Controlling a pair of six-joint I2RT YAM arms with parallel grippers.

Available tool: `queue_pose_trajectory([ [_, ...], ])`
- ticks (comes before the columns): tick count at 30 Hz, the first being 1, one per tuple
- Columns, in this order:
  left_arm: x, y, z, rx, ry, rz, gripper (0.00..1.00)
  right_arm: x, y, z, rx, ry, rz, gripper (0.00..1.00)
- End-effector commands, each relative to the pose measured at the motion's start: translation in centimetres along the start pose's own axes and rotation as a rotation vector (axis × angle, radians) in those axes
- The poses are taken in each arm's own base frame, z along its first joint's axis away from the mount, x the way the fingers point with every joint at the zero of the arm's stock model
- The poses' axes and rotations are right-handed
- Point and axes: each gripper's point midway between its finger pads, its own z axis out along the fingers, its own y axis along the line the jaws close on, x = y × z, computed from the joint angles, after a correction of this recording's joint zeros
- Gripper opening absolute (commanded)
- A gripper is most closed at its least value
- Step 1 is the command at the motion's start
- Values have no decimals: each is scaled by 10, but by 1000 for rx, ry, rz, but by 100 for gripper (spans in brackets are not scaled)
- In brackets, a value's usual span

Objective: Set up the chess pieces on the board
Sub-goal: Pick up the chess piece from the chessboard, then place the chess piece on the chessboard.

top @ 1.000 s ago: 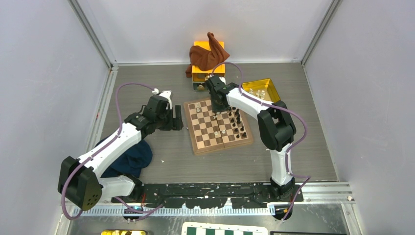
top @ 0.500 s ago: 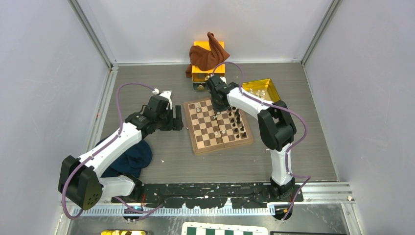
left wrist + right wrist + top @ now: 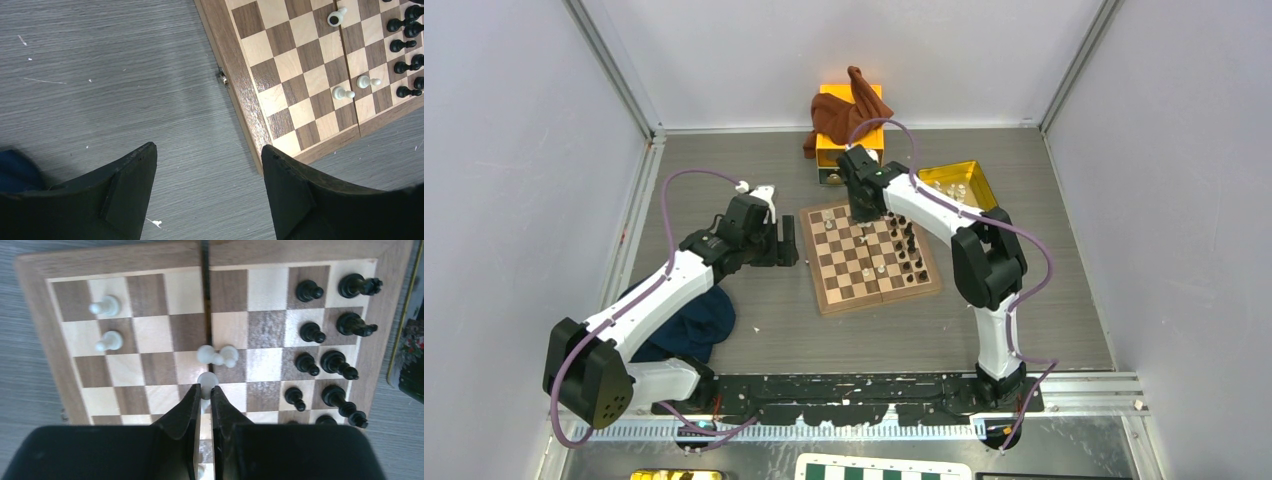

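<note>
White piece (image 3: pixel 206 380) is pinched in the right gripper (image 3: pixel 205 392), fingers pressed nearly together on it, over the board (image 3: pixel 120 257) centre seam; can't tell if it's lifted. Second white piece (image 3: pixel 217 355) lies tipped just ahead of the fingertips. Two white pawns (image 3: pixel 105 306) ahead-left, dark pieces (image 3: pixel 312 332) in two columns off to the right. Left gripper (image 3: pixel 207 160) is spread wide, holding nothing, over the table (image 3: pixel 100 75), with the board edge just right of it.

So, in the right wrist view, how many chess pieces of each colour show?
Cream-white pieces: 5 (2 standing, 1 lying, 1 gripped by the right hand, 1 peeking out between the fingers)
Dark pieces: 10 (2 partly hidden beside the hand)
Total: 15
</note>
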Motion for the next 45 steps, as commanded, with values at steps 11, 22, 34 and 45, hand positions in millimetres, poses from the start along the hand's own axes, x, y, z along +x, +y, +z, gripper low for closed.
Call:
queue_pose_trajectory([
  [11, -28, -5, -23, 31, -119, -1, 79, -19, 64, -32, -104, -62, -75, 1],
  [22, -26, -3, -28, 31, -132, -5, 79, -10, 83, -16, -120, -29, -97, 1],
  [34, -23, -3, -28, 32, -128, -9, 79, -1, 88, -1, -122, 2, -106, 1],
  [45, -21, -2, -26, 32, -122, -11, 79, 0, 92, 4, -130, 12, -109, 1],
])
